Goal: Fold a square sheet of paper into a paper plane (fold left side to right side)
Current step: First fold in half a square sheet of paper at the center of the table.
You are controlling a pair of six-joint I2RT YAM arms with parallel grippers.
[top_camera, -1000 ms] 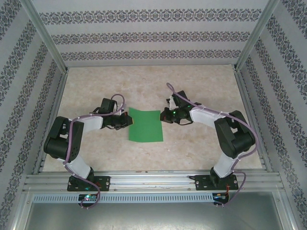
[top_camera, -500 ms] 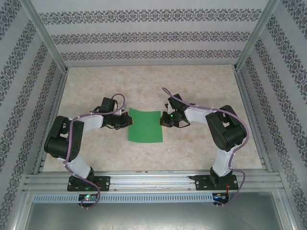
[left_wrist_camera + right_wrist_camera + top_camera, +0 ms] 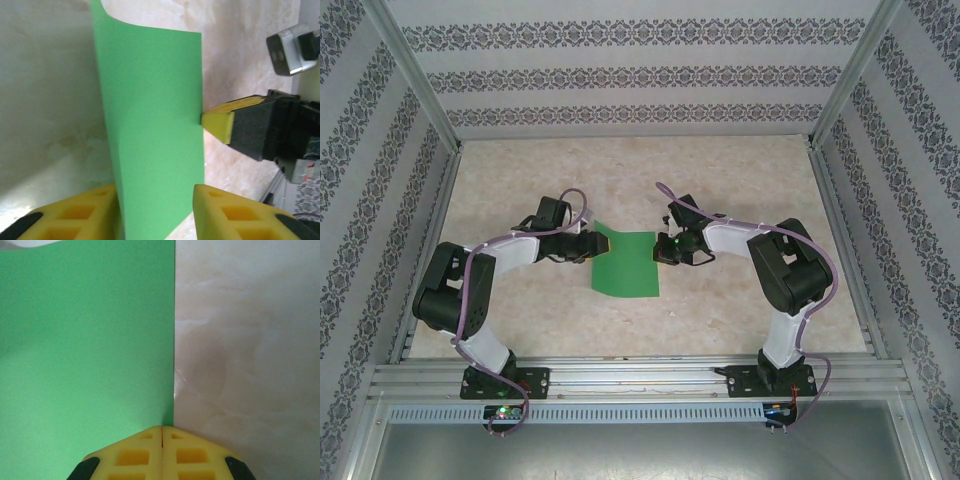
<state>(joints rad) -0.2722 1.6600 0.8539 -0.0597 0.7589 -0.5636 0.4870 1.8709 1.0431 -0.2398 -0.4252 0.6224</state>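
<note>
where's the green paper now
In the top view the square sheet of paper sits on the table between the left pincer and right pincer, each at an edge.

1. The square sheet of paper is thin paper, matt and smooth, evenly green.
2. The desk has a marbled beige, stone-look surface, smooth with a faint sheen.
3. The fingers of the left gripper and the right gripper look like matt yellow moulded plastic.
4. The rails at the desk's near edge are brushed bare metal.
</note>
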